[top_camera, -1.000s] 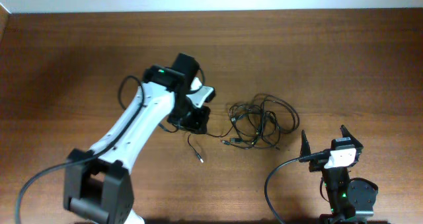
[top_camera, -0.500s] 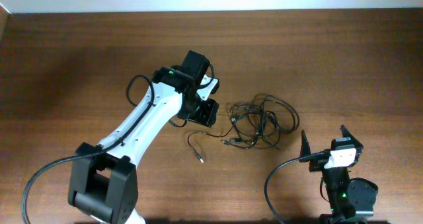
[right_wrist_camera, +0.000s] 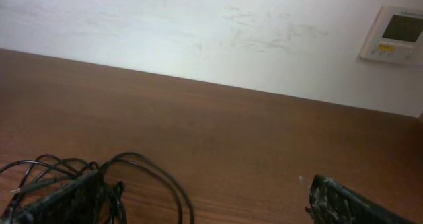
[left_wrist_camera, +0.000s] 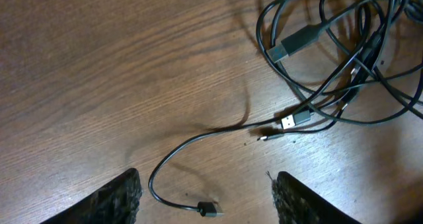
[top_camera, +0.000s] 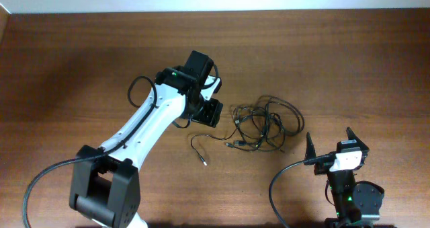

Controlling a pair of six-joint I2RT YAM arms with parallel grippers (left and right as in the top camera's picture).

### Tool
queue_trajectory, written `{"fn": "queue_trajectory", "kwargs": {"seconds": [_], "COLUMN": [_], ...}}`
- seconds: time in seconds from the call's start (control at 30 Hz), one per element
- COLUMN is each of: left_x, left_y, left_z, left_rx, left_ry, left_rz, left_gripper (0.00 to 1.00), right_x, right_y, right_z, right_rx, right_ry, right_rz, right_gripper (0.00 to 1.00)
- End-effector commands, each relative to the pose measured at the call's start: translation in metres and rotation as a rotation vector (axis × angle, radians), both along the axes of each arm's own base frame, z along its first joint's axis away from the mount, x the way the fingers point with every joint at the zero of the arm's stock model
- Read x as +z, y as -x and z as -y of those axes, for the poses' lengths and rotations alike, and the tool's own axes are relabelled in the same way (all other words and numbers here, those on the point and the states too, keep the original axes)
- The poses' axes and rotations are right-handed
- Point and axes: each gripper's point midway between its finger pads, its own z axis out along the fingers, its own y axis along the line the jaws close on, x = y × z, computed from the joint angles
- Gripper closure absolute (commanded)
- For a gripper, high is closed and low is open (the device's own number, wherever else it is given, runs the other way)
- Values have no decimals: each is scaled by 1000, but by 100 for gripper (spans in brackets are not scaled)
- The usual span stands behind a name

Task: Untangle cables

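We see the cables [top_camera: 263,124] lying in a loose tangle on the tabletop [top_camera: 67,66], a little right of the centre of the overhead frame. One cord end [left_wrist_camera: 207,209] runs out toward the lower left. The left hand [left_wrist_camera: 205,194] hovers just left of the tangle, its fingers apart and holding nothing. The right hand [top_camera: 329,142], at the lower right, well apart from the cables, seems also spread and empty.

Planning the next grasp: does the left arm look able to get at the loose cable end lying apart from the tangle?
Probably yes. In the left wrist view the loose cable end lies on bare table, framed by the open left gripper, with nothing over it; the tangle sits aside.
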Motion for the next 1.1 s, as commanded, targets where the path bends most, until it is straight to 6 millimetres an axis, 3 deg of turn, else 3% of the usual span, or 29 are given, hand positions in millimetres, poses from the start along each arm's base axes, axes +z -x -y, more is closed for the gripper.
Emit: {"fn": "queue_trajectory", "kwargs": {"seconds": [0.0,0.03,0.2,0.27,0.33,0.43,0.5,0.53,0.57,0.6,0.67,0.8,0.93,0.97,1.0,1.07], "left_x": [-2,-1,-2,-1,2,6,0,-6,-12,-24,-45,-74,-81,-82,-86,-91], "left_y": [-5,-6,1,-4,-15,-27,-38,-41,-42,-44,-47,-51,-49,-54,-60,-59], "left_z": [2,4,13,15,20,30,48,55,62,74,91,95,91,87,79,79], "left_rx": [4,2,-11,-12,-13,-14,-42,-54,-66,-90,-119,-121,-154,-142,-126,-127], "left_ry": [-1,12,62,72,94,127,151,154,157,161,158,147,118,86,39,34], "left_rz": [18,19,-22,1,48,103,148,153,156,158,166,146,143,165,190,180], "left_gripper": [65,99,100,99,98,85,50,40,34,30,28,57,49,55,69,69], "right_x": [-3,-3,-3,-1,-6,-6,1,7,12,29,54,58,49,49,49,49], "right_y": [0,0,0,-1,0,0,-1,-1,0,4,10,11,10,10,9,9], "right_z": [-1,-2,-1,21,22,22,18,7,-8,-25,-37,-37,-37,-37,-37,-37], "right_rx": [10,11,10,-115,-117,-117,-96,-32,51,148,233,247,240,240,239,239], "right_ry": [-12,-12,-12,112,113,113,111,102,94,62,-164,-421,-460,-460,-460,-460], "right_rz": [-8,-7,-7,1,-17,-17,12,39,63,135,193,153,110,110,110,110], "right_gripper": [1,1,1,2,1,1,1,1,1,2,2,1,1,1,2,2]}}
